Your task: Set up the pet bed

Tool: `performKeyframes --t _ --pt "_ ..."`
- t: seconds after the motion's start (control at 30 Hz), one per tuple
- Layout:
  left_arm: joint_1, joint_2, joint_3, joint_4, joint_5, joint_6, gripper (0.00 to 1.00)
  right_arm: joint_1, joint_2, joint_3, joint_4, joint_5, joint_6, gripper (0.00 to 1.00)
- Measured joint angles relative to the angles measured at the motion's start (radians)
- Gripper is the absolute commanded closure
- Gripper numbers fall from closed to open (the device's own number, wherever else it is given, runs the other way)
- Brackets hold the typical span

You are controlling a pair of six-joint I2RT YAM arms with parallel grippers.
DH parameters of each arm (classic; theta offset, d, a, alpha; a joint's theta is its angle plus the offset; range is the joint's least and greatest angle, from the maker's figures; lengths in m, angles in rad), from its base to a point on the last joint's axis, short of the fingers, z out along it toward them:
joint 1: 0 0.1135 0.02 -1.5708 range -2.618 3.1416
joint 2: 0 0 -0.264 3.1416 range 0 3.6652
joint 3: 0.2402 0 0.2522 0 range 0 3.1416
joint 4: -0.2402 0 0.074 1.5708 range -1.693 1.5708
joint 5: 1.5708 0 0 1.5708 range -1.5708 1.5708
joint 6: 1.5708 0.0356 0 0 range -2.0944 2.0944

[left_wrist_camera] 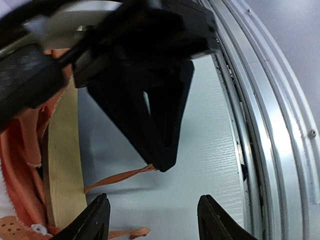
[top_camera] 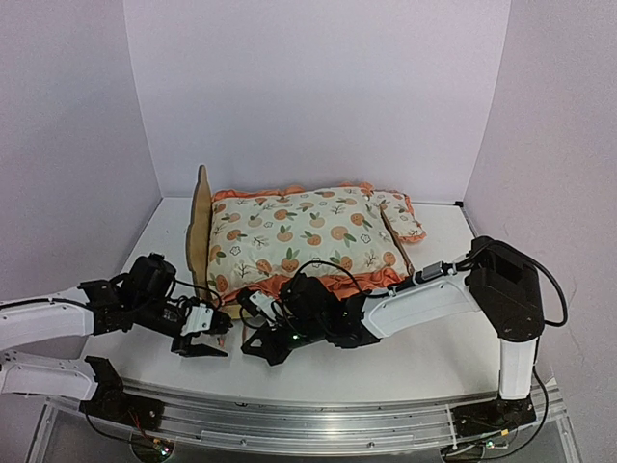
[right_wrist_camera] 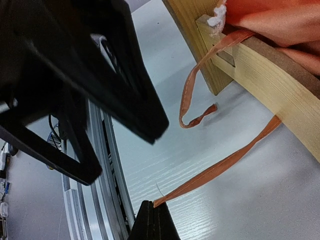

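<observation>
**Pet bed (top_camera: 201, 230): light, stiff frame, floppy ties**

Set across the table's (top_camera: 424, 357) far half, the plywood frame carries a soft fruit-print cushion (top_camera: 304, 236). It is likely light and rigid, best gripped by a board edge. Left gripper (left_wrist_camera: 155, 222), fingers apart, hovers off its near left corner. Right gripper (right_wrist_camera: 153, 210) pinches a limp orange tie (right_wrist_camera: 220, 167). No readable writing.
</observation>
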Motion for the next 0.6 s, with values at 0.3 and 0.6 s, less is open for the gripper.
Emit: performKeyframes --t 0.3,0.6 --pt "-0.038 0.021 -0.183 0.337 -0.056 0.121 0.41 0.001 0.002 0.000 0.045 -0.005 0.088 1.00" --pt "-0.052 0.088 -0.214 0.541 -0.082 0.160 0.54 0.003 0.016 0.000 0.082 -0.018 0.112 1.00"
